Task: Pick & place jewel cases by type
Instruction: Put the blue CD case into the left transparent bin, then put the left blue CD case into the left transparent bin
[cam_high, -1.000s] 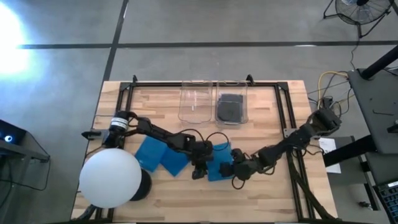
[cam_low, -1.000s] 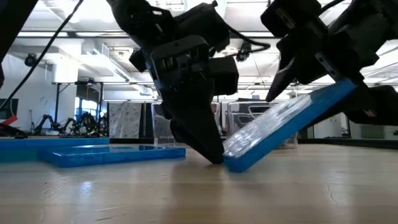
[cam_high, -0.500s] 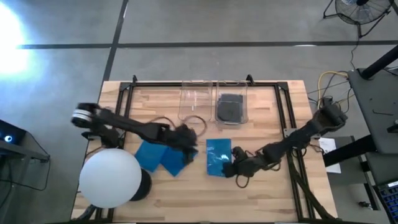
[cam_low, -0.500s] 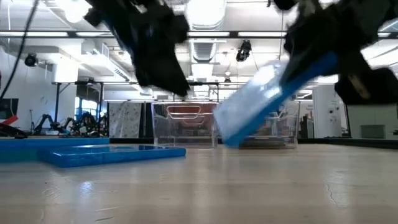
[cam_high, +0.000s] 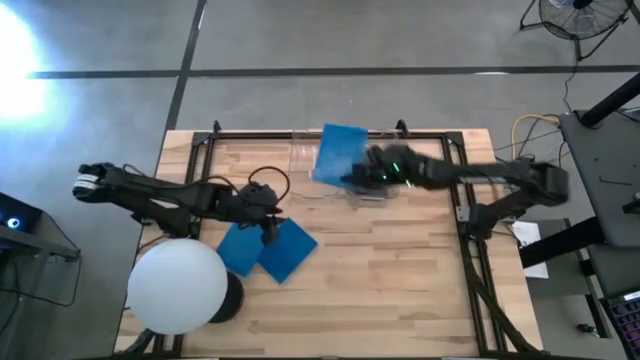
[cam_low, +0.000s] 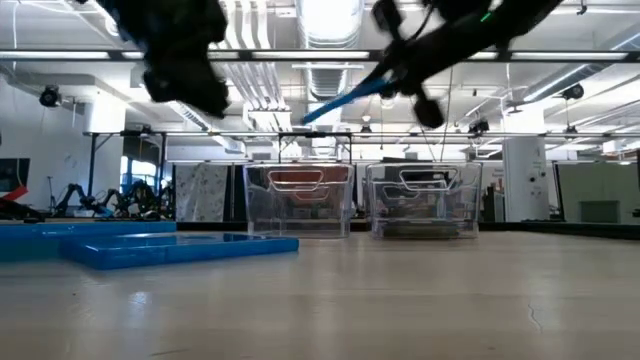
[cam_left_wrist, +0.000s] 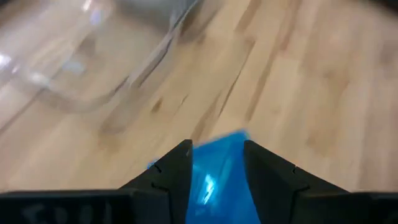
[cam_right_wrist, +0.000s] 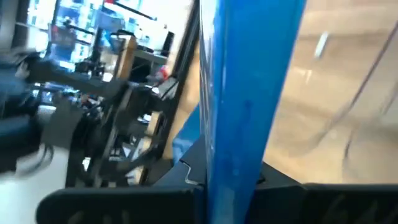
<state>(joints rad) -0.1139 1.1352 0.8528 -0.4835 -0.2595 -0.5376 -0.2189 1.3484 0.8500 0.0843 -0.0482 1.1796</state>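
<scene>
My right gripper (cam_high: 362, 172) is shut on a bright blue jewel case (cam_high: 338, 155) and holds it in the air over the left clear bin (cam_low: 300, 200), near the table's far edge. In the low view that case (cam_low: 345, 98) shows edge-on and slanted. Two more blue jewel cases (cam_high: 240, 248) (cam_high: 288, 250) lie flat on the table at the near left, overlapping. My left gripper (cam_high: 268, 222) hovers part open well above them; in the left wrist view its fingers (cam_left_wrist: 177, 163) frame one blue case (cam_left_wrist: 217, 177) below without touching it. My right gripper pinches the blue case between its two fingers, one on each flat face, at the edge nearest the arm (cam_high: 348, 178). The fingers come about level from the table's right side. The case is lifted clear and tilted, its free end lower (cam_low: 310, 116).
The right clear bin (cam_low: 425, 200) stands beside the left one, with something dark on its floor. A large white sphere (cam_high: 178, 288) sits at the near left corner. A black frame (cam_high: 455, 170) runs around the work area. Bare wood lies at the middle and near right.
My right gripper has lifted the blue case off the table, where it leaned on one edge, and carried it up and toward the far edge, over the left bin. My left gripper has drawn away from that case toward the table's left and risen.
</scene>
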